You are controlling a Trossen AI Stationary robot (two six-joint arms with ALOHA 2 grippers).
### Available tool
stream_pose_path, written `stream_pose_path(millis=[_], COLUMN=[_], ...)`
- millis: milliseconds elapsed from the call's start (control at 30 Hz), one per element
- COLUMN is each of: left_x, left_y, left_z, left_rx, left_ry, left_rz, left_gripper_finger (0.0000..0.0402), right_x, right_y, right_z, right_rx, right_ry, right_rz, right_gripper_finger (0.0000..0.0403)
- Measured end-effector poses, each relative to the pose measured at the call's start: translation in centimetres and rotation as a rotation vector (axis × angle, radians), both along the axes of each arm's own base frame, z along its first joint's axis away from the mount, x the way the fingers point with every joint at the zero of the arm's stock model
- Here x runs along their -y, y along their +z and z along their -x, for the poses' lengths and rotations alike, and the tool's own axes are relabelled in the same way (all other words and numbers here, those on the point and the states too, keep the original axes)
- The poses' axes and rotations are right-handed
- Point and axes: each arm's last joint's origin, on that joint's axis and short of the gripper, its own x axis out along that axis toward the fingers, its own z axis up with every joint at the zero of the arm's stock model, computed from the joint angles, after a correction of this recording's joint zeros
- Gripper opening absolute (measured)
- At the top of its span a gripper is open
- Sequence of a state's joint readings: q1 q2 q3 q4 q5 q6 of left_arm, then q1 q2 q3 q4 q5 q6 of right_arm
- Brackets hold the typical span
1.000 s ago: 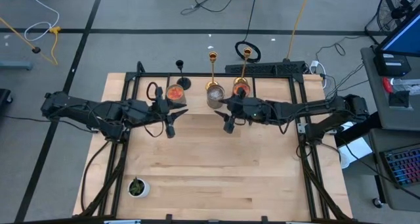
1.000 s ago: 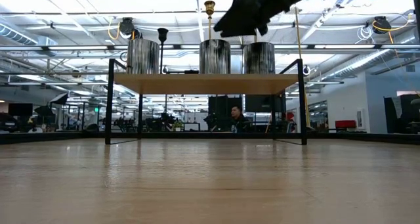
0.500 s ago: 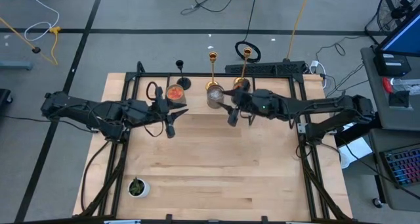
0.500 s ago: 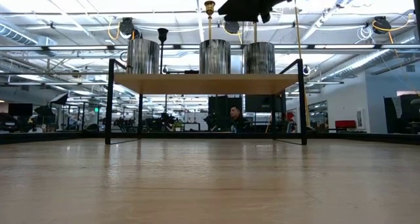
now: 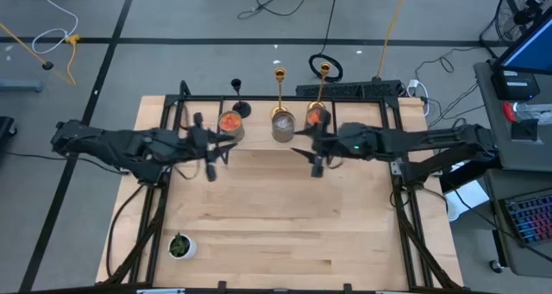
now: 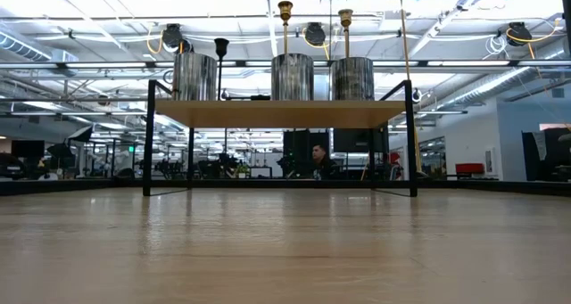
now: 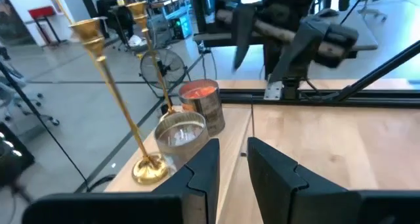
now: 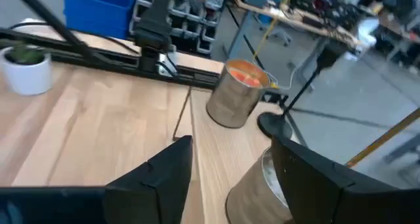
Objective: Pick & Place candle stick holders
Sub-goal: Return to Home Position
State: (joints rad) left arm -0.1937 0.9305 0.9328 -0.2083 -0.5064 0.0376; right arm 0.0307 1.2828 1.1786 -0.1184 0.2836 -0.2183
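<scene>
The left pincer (image 7: pixel 233 145) is open a crack, the right pincer (image 8: pixel 231 142) half open; both are empty above the desk (image 5: pixel 285 216).

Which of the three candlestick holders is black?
The leftmost holder, by the left orange candle; the middle holder and right holder are gold and taller.

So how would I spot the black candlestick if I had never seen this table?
Look at the raised wooden shelf at the far edge of the table, where three metal tins stand in a row. Just behind the left tin stands the black candlestick. It is short and dark, while the two gold candlesticks beside it are tall and shiny.
</scene>
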Motion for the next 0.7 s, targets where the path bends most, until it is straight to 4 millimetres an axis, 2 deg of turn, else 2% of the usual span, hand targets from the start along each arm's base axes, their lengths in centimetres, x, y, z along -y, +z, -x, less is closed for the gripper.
stream_pose_path(millis=[100, 200, 300, 400, 467, 600, 700], left_x=[-0.1, -0.4, -0.7, -0.8, -0.9, -1.0, -1.0], left_y=[0.9, 1.2, 1.2, 1.3, 1.4, 1.5, 0.4], left_z=[2.4, 5.0, 7.2, 8.7, 9.3, 10.2, 10.3], left_rx=[0.032, 0.026, 0.016, 0.014, 0.028, 0.039, 0.031], left_ry=[-0.015, -0.029, -0.04, -0.067, -0.079, -0.098, -0.103], left_rz=[0.028, 0.051, 0.077, 0.083, 0.092, 0.077, 0.082], left_gripper_finger=[0.0085, 0.0082, 0.0057, 0.0017, 0.0007, 0.0015, 0.0006], right_x=[-0.7, -1.3, -1.4, -1.2, -1.0, -0.8, -0.7], right_y=[1.0, 1.7, 2.2, 1.5, 0.6, -1.1, -2.9], right_z=[1.5, 3.2, 5.4, 7.5, 8.7, 10.9, 12.4], right_rx=[0.002, 0.026, 0.081, 0.108, 0.127, 0.213, 0.231], right_ry=[0.039, 0.109, 0.186, 0.194, 0.186, 0.182, 0.181], right_rz=[0.028, 0.032, 0.005, -0.048, -0.069, -0.095, -0.107], right_gripper_finger=[0.0179, 0.0128, 0.0062, 0.001, 0.001, 0.0003, 0.0003])
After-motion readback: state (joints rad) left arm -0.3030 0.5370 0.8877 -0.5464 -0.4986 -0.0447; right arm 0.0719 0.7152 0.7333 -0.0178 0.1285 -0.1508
